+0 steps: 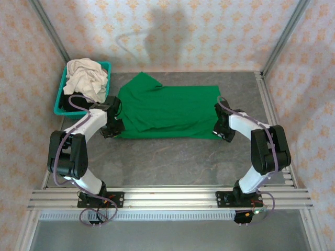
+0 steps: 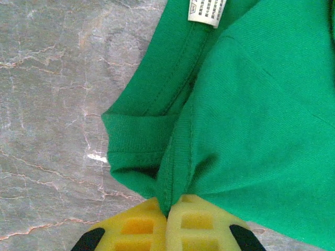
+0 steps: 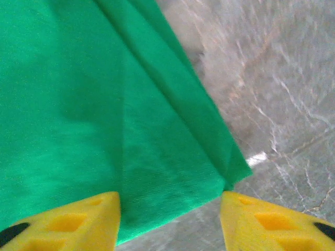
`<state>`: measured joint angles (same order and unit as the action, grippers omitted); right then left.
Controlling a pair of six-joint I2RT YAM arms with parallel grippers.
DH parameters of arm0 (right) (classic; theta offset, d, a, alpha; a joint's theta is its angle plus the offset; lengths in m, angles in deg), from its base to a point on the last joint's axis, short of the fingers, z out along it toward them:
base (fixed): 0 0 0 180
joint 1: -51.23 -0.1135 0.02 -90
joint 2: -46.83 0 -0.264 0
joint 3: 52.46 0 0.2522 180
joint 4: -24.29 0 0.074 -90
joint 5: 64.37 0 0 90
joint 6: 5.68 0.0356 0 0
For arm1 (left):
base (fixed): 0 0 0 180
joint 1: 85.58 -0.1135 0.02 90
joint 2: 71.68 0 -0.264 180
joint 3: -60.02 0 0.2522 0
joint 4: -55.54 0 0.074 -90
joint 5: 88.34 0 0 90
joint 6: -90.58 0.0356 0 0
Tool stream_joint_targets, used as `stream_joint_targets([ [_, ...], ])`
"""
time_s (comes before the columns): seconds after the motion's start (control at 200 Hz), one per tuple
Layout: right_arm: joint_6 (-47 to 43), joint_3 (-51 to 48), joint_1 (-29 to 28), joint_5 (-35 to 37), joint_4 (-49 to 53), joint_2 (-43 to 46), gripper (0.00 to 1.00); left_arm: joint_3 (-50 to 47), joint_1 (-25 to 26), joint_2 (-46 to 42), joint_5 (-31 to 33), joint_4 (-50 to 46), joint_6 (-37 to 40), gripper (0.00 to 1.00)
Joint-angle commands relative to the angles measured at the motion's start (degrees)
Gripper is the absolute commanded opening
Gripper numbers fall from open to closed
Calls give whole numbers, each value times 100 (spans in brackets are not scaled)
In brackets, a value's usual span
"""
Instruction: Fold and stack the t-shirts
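Far left, a teal basket [image 1: 59, 94] holds a crumpled cream-white shirt [image 1: 86, 78] over something dark that is too hidden to name. Just right of it, the green t-shirt [image 1: 167, 110] lies spread across the middle of the grey table [image 1: 172, 162]. It is mostly flat, with its far-left corner bunched into a peak.

The left gripper [image 2: 169, 208] sits at the shirt's near-left edge. Its yellow fingers are pressed together on a pinch of green cloth beside the ribbed collar, and a white label [image 2: 207, 11] shows further along the neckline.

At the shirt's near-right corner is the right gripper [image 3: 170, 209]. Its fingers are spread wide, and the layered hem lies between them without being gripped.

The cloth looks light, soft and limp, so it will likely sag and drag rather than keep its shape. Good places to hold are probably the stitched edges (collar rib, hem corners), where the doubled fabric is less likely to slip free.
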<state>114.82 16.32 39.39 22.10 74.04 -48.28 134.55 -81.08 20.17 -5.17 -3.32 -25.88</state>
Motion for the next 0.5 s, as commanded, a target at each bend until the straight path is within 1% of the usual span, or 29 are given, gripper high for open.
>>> stream_joint_targets([
  [0.0,75,5,36,111,-166,-223,45,89,-124,-175,230,-256,121,0],
  [0.04,89,32,80,224,-111,-255,38,43,-140,-198,232,-247,123,0],
  [0.09,91,13,160,362,-100,-261,32,-10,-173,-228,247,-239,136,0],
  [0.215,50,-22,455,457,43,-166,10,-106,-215,-290,355,-261,154,0],
  [0.29,3,-63,498,388,108,29,3,-134,-221,-317,390,-281,152,0],
  [0.345,-4,-69,498,350,252,206,1,-147,-230,-337,411,-297,128,0],
  [0.405,15,-171,505,301,326,430,1,-197,-232,-385,428,-297,85,0],
  [0.46,35,-317,498,300,348,576,6,-279,-232,-397,393,-265,65,0],
  [0.495,28,-396,498,309,371,599,10,-345,-237,-405,397,-254,47,0],
])
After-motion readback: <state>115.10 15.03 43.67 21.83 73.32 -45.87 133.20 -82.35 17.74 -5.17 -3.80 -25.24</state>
